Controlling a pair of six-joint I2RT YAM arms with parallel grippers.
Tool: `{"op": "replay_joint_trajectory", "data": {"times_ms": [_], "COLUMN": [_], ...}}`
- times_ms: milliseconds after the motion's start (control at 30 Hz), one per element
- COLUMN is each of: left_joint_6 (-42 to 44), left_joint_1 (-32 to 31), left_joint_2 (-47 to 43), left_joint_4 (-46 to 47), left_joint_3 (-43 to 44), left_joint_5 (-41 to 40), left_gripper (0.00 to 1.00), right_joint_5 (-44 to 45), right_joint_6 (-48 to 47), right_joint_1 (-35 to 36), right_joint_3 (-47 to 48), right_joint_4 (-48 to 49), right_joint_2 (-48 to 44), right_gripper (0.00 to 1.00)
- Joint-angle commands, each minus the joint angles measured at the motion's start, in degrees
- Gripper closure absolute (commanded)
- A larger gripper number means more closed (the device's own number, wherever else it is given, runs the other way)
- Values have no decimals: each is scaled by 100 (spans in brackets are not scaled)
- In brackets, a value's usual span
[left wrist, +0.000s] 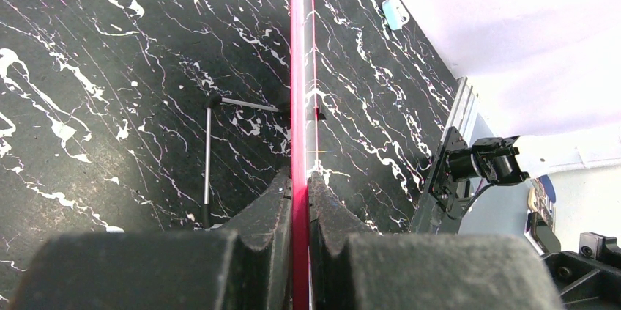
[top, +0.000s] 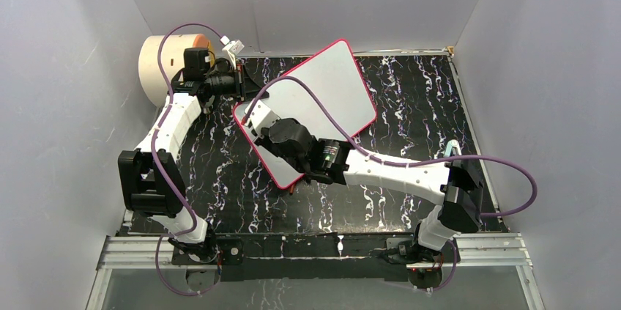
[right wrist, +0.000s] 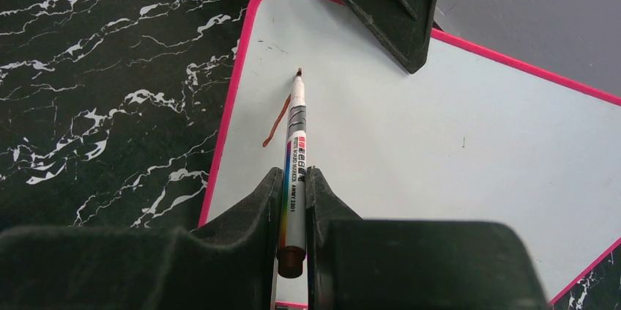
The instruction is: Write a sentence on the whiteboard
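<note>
From above, the whiteboard (top: 329,90) is seen held up at a slant over the black marbled worktop (top: 410,97), near its middle. The left gripper (top: 251,84) is set at the board's far left edge, with a cream cylinder (top: 162,68) just behind that arm. The right gripper (top: 259,121) is held over the board's near left part; its jaws are hidden here by the wrist.

In the left wrist view, the whiteboard (left wrist: 298,68) is seen edge-on, and its pink rim is pinched by the left gripper (left wrist: 299,178). A thin grey rod (left wrist: 207,156) lies on the worktop (left wrist: 110,68) beside the board.

In the right wrist view, a marker (right wrist: 296,134) is pinched in the right gripper (right wrist: 293,178), pointing away over the whiteboard (right wrist: 439,141). One curved reddish-brown stroke (right wrist: 276,123) is drawn just left of the marker, near the pink rim. Whether the tip touches the surface cannot be told.
</note>
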Motion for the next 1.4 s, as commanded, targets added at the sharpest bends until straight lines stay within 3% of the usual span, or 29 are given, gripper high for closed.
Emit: {"op": "replay_joint_trajectory", "data": {"times_ms": [0,433,1367], "left_joint_6": [204,197,196], "left_joint_1": [-124,-124,-124], "left_joint_2": [-148,-125,-128], "left_joint_4": [-410,-403,-402], "left_joint_3": [-191,-197,-194], "left_joint_5": [65,50,30], "left_gripper": [100,100,100], "right_joint_5": [53,437,435], "right_joint_6": [24,-3,406], "right_joint_1": [-47,-142,-196], "right_joint_3": [84,-88,-134], "right_joint_4": [467,661,-400], "right_joint_2": [21,8,-240], "right_gripper": [100,100,100]}}
